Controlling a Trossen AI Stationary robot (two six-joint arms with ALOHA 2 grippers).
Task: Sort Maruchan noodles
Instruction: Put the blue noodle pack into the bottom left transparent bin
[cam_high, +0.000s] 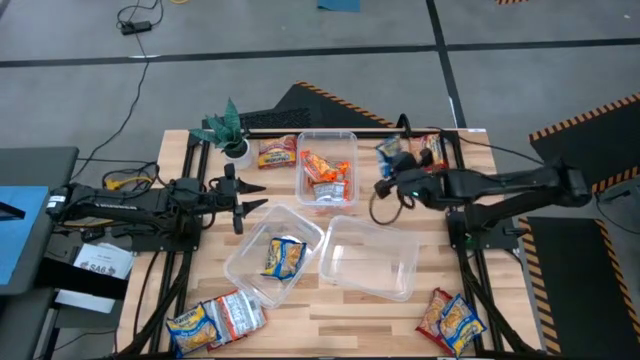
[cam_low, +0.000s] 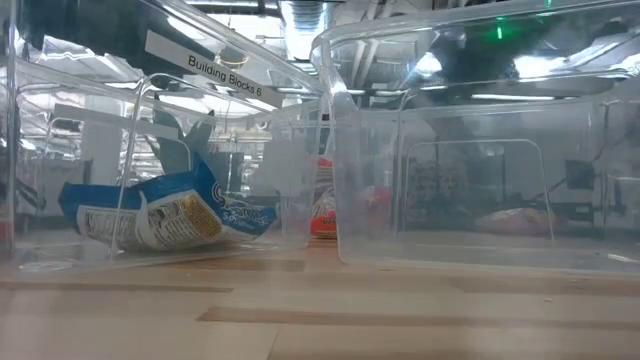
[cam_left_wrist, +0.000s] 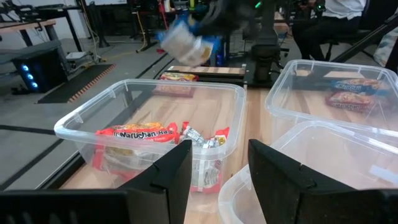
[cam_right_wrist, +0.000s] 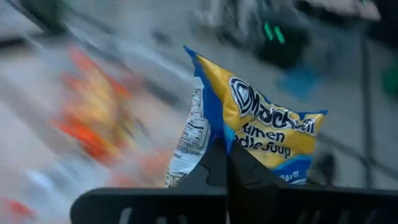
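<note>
The right tool (cam_right_wrist: 227, 180) is pinched on a yellow-and-blue noodle packet (cam_right_wrist: 249, 134), which stands up from between its closed fingers. In the overhead view this tool (cam_high: 385, 187) sits right of centre, just beside the right wall of the upper tub (cam_high: 327, 140), with the packet hard to make out there. From the left wrist the same packet (cam_left_wrist: 185, 40) shows blurred, held up near the top of the frame.

The left tool (cam_high: 252, 200) is left of centre, its fingers (cam_left_wrist: 168, 180) spread apart with nothing between them, pointing toward the tubs.

The upper tub holds orange and red packets (cam_high: 326, 172). The lower-left tub (cam_high: 245, 270) holds one yellow-and-blue packet (cam_high: 284, 256), which lies crumpled at the left of the table-level view (cam_low: 160, 215). The lower-right tub (cam_high: 370, 262) shows no packet.

Loose packets lie on the desk (cam_high: 340, 320): an orange one (cam_high: 277, 151) left of the upper tub, one near the upper right corner, a cluster (cam_high: 215, 320) at the lower left, and two (cam_high: 452, 318) at the lower right. A potted plant (cam_high: 229, 128) stands near the upper left corner.
</note>
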